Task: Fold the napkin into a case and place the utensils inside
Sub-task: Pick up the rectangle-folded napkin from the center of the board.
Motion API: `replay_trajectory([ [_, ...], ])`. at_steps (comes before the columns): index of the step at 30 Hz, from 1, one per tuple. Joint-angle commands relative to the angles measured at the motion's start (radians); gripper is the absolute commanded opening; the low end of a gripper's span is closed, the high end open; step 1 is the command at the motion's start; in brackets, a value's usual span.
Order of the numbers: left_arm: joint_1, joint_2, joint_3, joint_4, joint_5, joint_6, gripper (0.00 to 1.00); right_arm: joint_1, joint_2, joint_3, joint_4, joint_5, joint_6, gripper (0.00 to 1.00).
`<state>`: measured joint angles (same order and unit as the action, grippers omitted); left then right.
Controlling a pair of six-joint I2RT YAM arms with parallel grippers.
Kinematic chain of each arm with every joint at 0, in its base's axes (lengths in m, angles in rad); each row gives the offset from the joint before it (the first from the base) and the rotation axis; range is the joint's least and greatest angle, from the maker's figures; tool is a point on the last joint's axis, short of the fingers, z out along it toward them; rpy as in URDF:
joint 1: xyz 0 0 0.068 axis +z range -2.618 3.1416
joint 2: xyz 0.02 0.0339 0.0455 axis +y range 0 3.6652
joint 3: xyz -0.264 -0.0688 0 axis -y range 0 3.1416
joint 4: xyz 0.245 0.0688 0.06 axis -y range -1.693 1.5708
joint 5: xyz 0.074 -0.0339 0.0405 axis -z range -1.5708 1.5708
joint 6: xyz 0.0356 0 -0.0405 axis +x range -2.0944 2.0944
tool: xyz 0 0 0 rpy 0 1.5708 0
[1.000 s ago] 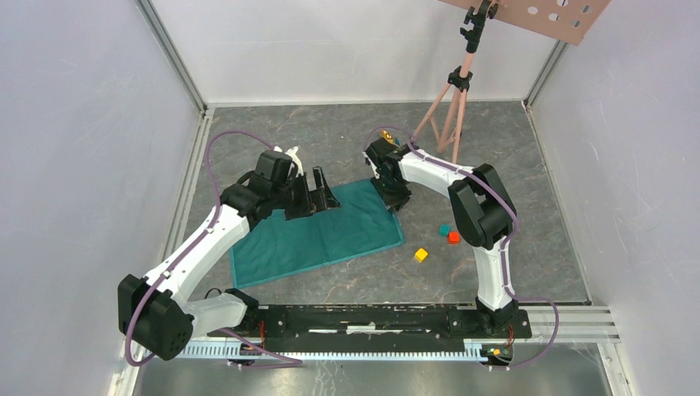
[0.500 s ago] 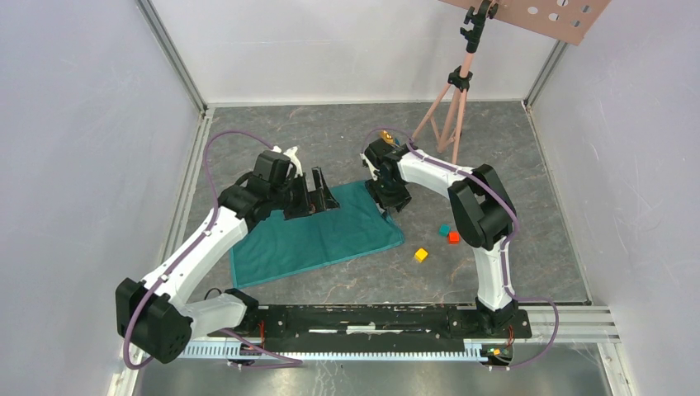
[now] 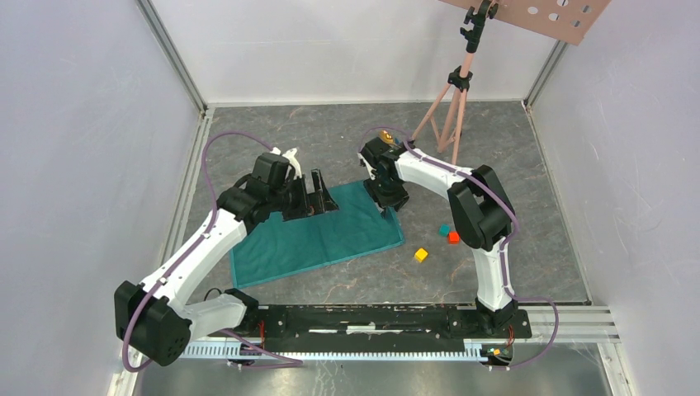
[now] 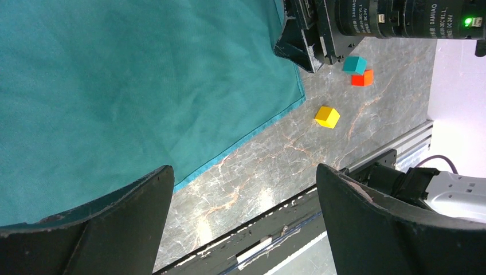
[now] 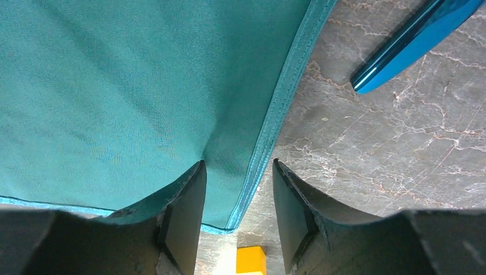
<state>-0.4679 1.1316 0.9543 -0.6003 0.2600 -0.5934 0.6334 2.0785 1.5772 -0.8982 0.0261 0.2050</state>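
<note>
Folding looks not yet started: the side edge of the flat napkin (image 5: 114, 86) lies between the parted fingers of your right gripper (image 5: 238, 166), maybe touching one, your left gripper (image 4: 243, 169) hangs wide open above the napkin, so next pinch that edge and lift.

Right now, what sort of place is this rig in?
Probably a lab robot cell, not a real dining space: plain white panel walls on aluminium framing, a tripod holding a perforated board, and props only: a napkin, utensils and coloured cubes.
</note>
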Motion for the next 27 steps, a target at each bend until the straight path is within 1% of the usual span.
replay_trajectory([
  [1, 0.003, -0.024, -0.017, 0.013, -0.008, 0.047, 1.00, 0.013, -0.016, 0.030, 0.003, 0.001, 0.017, 0.52],
  [5, 0.004, -0.033, -0.019, 0.002, -0.007, 0.048, 1.00, 0.014, 0.007, 0.028, 0.010, 0.093, 0.017, 0.52],
  [7, 0.004, -0.040, -0.018, -0.008, -0.011, 0.052, 1.00, 0.013, 0.008, 0.029, 0.016, 0.110, 0.018, 0.52],
  [13, 0.006, -0.060, -0.021, -0.015, -0.018, 0.050, 1.00, 0.012, 0.010, 0.050, 0.016, 0.045, 0.017, 0.56],
  [17, 0.007, -0.067, -0.032, -0.008, -0.011, 0.045, 1.00, 0.006, 0.018, 0.053, 0.013, 0.037, 0.015, 0.56],
  [24, 0.008, -0.073, -0.040, -0.011, -0.010, 0.049, 1.00, -0.005, 0.050, 0.047, 0.032, 0.011, 0.011, 0.50],
  [27, 0.008, -0.072, -0.038, -0.011, -0.010, 0.051, 1.00, -0.012, 0.067, 0.042, 0.036, 0.014, 0.010, 0.50],
])
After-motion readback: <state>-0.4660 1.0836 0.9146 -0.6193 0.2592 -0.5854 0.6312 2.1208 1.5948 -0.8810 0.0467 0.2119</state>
